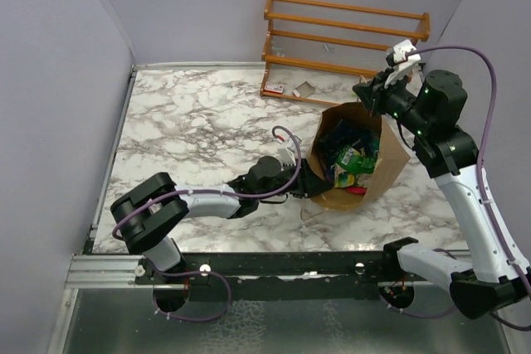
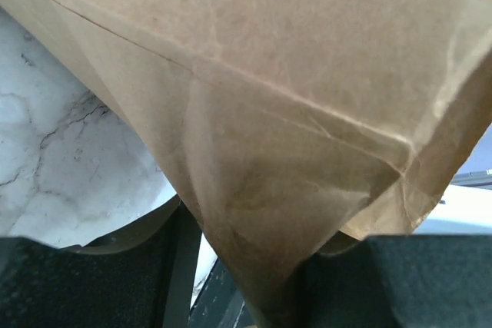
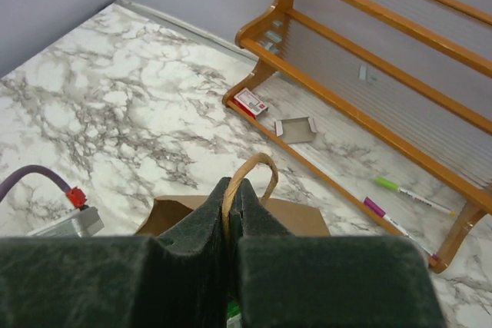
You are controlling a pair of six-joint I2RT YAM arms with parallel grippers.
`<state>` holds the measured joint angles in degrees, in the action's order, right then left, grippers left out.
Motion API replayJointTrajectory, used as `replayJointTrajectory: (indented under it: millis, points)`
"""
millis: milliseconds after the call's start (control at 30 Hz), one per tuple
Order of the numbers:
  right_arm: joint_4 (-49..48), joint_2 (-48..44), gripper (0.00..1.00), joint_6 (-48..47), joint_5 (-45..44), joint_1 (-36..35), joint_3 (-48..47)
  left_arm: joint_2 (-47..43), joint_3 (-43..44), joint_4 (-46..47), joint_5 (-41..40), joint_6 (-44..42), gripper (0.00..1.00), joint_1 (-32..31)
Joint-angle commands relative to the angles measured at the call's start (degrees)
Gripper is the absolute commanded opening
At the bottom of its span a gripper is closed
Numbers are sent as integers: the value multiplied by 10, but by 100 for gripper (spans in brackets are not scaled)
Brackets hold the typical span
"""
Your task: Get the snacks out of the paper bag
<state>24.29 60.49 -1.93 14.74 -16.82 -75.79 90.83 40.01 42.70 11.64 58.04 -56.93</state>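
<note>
The table [image 1: 191,122] under me is glossy white marble veined in grey. Plain pale lilac-grey walls [image 1: 207,6] close it in at the left, back and right. Against the back wall stands an orange wooden rack [image 1: 348,31] of slatted rails. At its foot lie a small red-and-white box [image 1: 276,88] and a flat grey scrap [image 1: 304,87]. My right wrist view also shows a green-capped marker pen [image 3: 415,196] and a purple-capped marker pen [image 3: 396,226] on the marble under the lowest rail.

The tall brown kraft paper bag [image 1: 392,155] sits right of centre on the marble, just in front of the rack, with its mouth open toward the top camera. The snacks are inside it. I can see a green-yellow shiny packet [image 1: 357,157] and a dark blue packet [image 1: 334,140] beside it, with a bit of red by the near rim.

My right gripper [image 1: 371,95] hangs over the bag's far rim. Its fingers are pressed together on the bag's thin brown string handle [image 3: 265,165], which loops up out of them.

My left gripper [image 1: 309,178] is held above the table against the bag's near-left side. In its wrist view a folded corner of the paper bag runs down between my two dark pads [image 2: 77,282]. The pads stand apart on either side of it, and I cannot tell whether they actually pinch the paper.
</note>
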Motion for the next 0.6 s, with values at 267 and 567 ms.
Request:
replayJointTrajectory:
  millis: [267, 567]
  points:
    - [-67, -97, 2, 41, 190, -2, 133, -188, -76, -167, -84, -99, 75, 7]
    - [-99, -126, 2, 51, 143, -2, 153, -381, -41, -364, -195, -233, 79, -56]
